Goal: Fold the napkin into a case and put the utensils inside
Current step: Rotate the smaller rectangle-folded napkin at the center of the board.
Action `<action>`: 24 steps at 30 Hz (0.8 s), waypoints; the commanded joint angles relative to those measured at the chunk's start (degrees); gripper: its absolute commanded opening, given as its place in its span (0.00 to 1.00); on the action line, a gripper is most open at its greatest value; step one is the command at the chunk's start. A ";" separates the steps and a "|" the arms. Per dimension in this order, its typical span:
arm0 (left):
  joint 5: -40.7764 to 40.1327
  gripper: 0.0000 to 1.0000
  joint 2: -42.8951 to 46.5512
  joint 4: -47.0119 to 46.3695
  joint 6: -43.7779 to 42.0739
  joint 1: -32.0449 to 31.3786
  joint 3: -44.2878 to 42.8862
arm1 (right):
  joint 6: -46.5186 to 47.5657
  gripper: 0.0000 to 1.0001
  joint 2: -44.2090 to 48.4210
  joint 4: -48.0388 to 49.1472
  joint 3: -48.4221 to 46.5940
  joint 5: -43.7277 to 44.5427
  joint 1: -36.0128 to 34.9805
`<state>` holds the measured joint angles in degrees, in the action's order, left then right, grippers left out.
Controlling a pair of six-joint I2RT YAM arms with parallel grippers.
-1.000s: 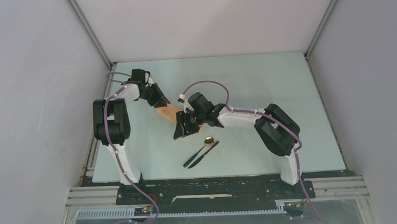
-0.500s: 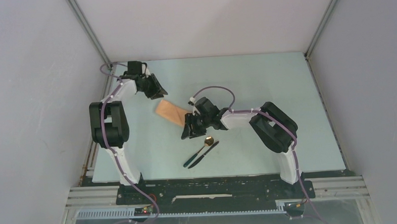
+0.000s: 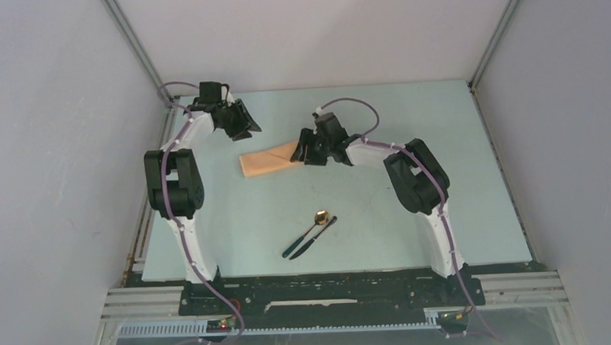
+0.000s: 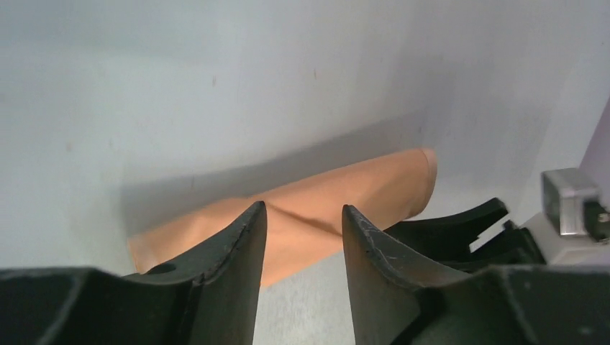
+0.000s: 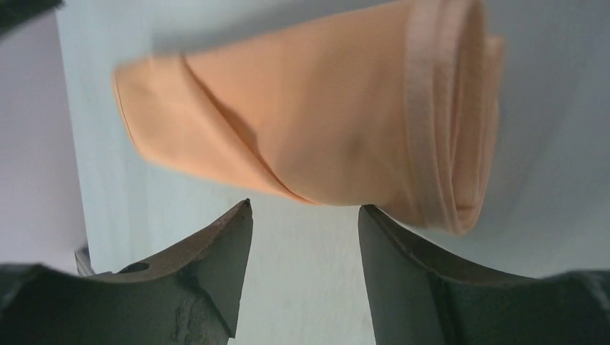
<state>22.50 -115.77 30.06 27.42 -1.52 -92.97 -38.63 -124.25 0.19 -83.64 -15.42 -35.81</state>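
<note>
Lying flat toward the far-left part of the table [image 3: 410,137], the napkin [image 3: 264,162] is folded into a narrow peach strip, slightly slanted, with a diagonal crease across its face and a layered, hemmed end on the right. Right gripper [image 3: 303,151] sits at that right end, fingers spread; in its wrist view the cloth lies just past the fingertips with nothing pinched between them, so released. Left gripper [image 3: 244,127] hangs beyond the strip's left end, apart from it, jaws also parted and empty. Spoon [image 3: 321,216] and knife [image 3: 313,238] lie side by side, nearly touching, on bare table well nearer the arm bases, outside the cloth.
</note>
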 commanded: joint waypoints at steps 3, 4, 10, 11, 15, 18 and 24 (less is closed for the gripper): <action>-0.31 0.63 -10.19 9.18 -5.67 -0.65 -14.87 | 2.41 0.68 -6.87 -3.75 -15.34 -1.01 1.62; -0.88 0.63 -10.83 10.19 -6.36 -0.63 -15.97 | 1.86 0.69 -6.35 -3.61 -15.44 -1.24 1.74; -3.49 0.65 -13.14 12.90 -9.92 -0.13 -18.09 | -10.31 0.71 -0.85 2.69 -6.11 -4.64 1.74; -2.57 0.64 -13.79 13.44 -10.21 0.12 -18.34 | -13.37 0.71 -0.27 5.07 -3.84 -4.75 1.34; -2.50 0.59 -13.03 14.61 -10.32 1.17 -14.67 | -18.16 0.72 -2.21 9.43 -2.15 -5.27 -0.36; -2.03 0.56 -9.83 12.18 -8.75 2.96 -7.70 | -21.07 0.71 -5.61 10.85 -4.82 -7.69 -0.29; 5.16 0.49 -2.78 4.92 -3.50 4.59 8.27 | -17.86 0.69 -8.66 6.78 -10.16 -8.12 0.40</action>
<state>23.68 -124.55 38.92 20.51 1.98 -93.84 -56.34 -131.61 7.16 -90.45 -22.57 -35.83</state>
